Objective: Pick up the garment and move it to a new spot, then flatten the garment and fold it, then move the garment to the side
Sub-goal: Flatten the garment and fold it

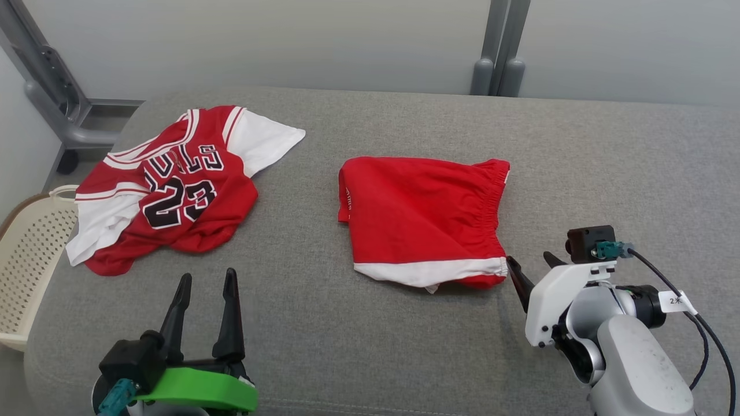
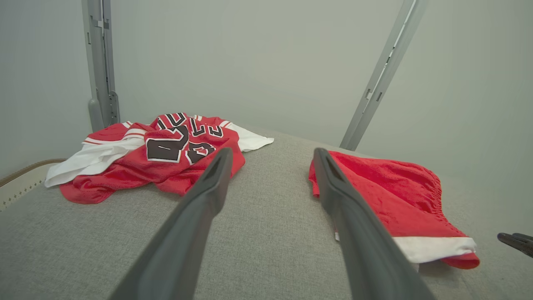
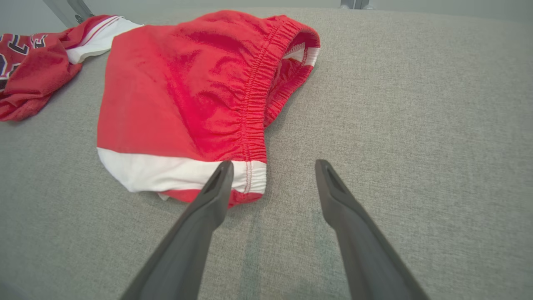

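Observation:
Folded red shorts (image 1: pixel 422 214) (image 2: pixel 387 191) (image 3: pixel 179 96) with a white hem band lie in the middle of the grey padded surface, elastic waistband to the right. A crumpled red and white jersey (image 1: pixel 173 190) (image 2: pixel 166 154) (image 3: pixel 29 71) numbered 23 lies at the far left. My right gripper (image 1: pixel 529 258) (image 3: pixel 273 163) is open just off the shorts' near right corner, its left fingertip at the white hem's edge. Near the front edge, my left gripper (image 1: pixel 208 276) (image 2: pixel 272 151) stands open and holds nothing, on the near side of the jersey.
A cream plastic basket (image 1: pixel 29 254) sits beside the surface's left edge. Grey metal posts (image 1: pixel 500 58) rise behind the far edge, and a frame (image 1: pixel 52 86) stands at the far left. Bare grey padding (image 1: pixel 607 162) stretches right of the shorts.

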You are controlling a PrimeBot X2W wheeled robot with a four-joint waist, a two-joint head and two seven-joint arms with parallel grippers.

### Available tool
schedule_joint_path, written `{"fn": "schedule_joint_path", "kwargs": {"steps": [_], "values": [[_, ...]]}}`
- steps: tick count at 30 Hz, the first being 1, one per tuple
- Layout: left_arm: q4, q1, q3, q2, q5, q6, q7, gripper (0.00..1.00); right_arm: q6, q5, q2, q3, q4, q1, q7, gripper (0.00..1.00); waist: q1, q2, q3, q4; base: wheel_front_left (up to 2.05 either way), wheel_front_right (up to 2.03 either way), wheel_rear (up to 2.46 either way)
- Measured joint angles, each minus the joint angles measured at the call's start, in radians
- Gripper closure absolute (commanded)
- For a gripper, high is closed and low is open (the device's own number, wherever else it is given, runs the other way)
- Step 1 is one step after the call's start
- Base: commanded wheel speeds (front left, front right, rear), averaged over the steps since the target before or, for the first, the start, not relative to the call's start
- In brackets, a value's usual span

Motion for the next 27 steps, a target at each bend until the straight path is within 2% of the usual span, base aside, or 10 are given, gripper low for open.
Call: {"fn": "schedule_joint_path", "kwargs": {"steps": [13, 15, 17, 18, 19, 20, 27], "values": [[0.016, 0.017, -0.010, -0.009, 0.052, -0.007, 0.000, 0.00, 0.000, 0.057, 0.000, -0.002, 0.228, -0.127, 0.045, 0.00, 0.0000, 0.0000, 0.050, 0.043, 0.00, 0.00, 0.00], [0.016, 0.015, -0.009, -0.012, 0.055, -0.008, 0.000, 0.00, 0.000, 0.068, 0.000, 0.002, 0.257, -0.142, 0.052, 0.21, 0.0000, 0.0000, 0.061, 0.049, 0.00, 0.00, 0.00], [0.019, 0.012, -0.009, -0.014, 0.057, -0.012, 0.000, 0.00, 0.000, 0.068, 0.001, 0.010, 0.279, -0.154, 0.052, 0.58, 0.0000, 0.0000, 0.073, 0.055, 0.00, 0.00, 0.00], [0.020, 0.010, -0.009, -0.015, 0.058, -0.015, 0.000, 0.00, 0.000, 0.070, 0.001, 0.011, 0.288, -0.160, 0.052, 0.68, 0.0000, 0.0000, 0.078, 0.058, 0.00, 0.00, 0.00], [0.022, 0.008, -0.008, -0.017, 0.060, -0.016, 0.000, 0.00, 0.000, 0.071, 0.001, 0.012, 0.297, -0.164, 0.050, 0.93, 0.0000, 0.0000, 0.082, 0.061, 0.00, 0.00, 0.00], [0.025, 0.007, -0.007, -0.018, 0.061, -0.016, 0.000, 0.00, 0.000, 0.071, 0.001, 0.014, 0.305, -0.167, 0.047, 1.00, 0.0000, 0.0000, 0.085, 0.063, 0.00, 0.00, 0.00], [0.046, 0.007, 0.000, -0.034, 0.065, -0.024, 0.000, 0.00, 0.000, 0.069, -0.013, 0.026, 0.305, -0.192, 0.011, 1.00, 0.0000, 0.0000, 0.070, 0.066, 0.00, 0.00, 0.00]]}}
